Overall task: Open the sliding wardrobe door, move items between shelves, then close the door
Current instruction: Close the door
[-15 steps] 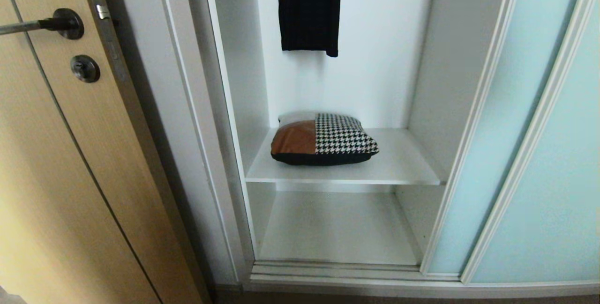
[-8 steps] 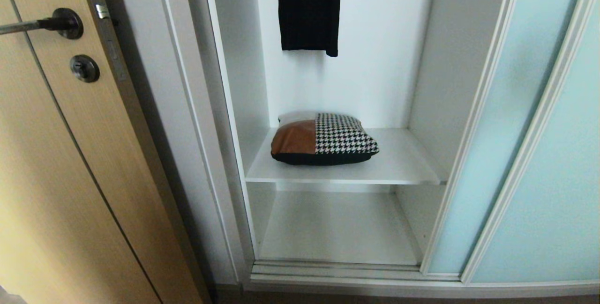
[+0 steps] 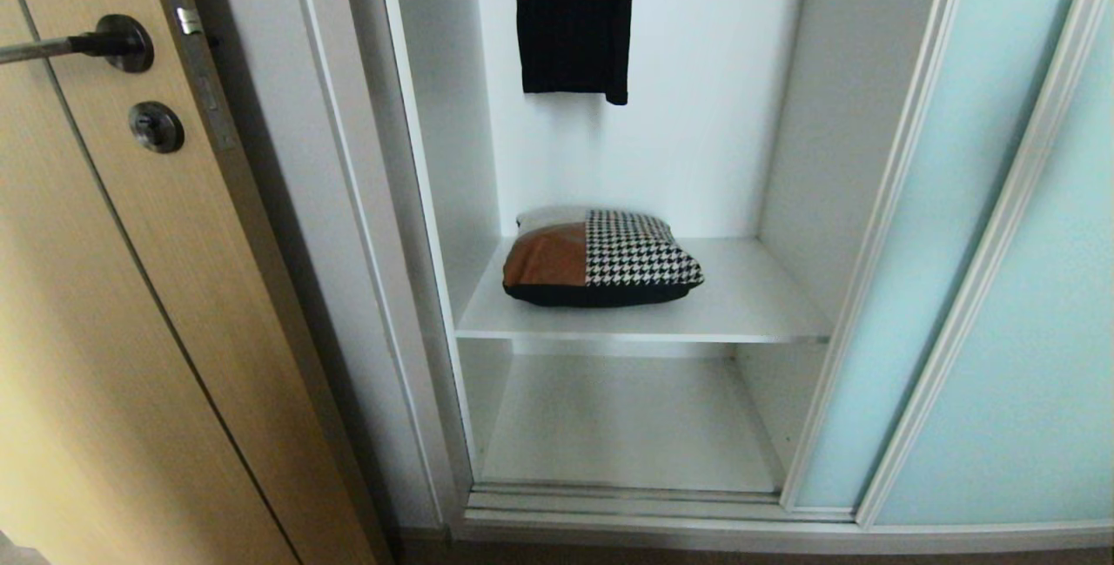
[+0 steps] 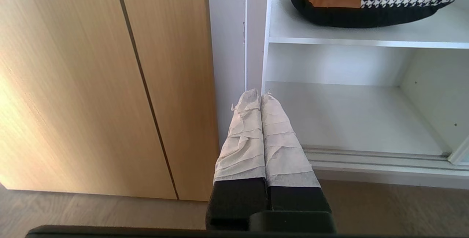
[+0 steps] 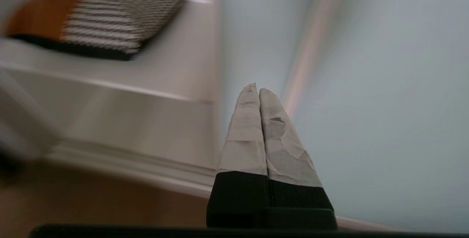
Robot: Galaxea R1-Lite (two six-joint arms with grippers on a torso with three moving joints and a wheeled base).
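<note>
White wardrobe, sliding wardrobe door open. Right pincer, pressed together and empty, points at the door; the cushion lies on the upper shelf beyond. Left pincer likewise pressed together, empty.

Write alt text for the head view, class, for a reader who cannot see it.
An open white wardrobe holds a cushion of tan leather and houndstooth on the upper shelf, with the lower shelf bare beneath. A black garment hangs above, the frosted sliding door stands at the right, and a wooden door at the left.
</note>
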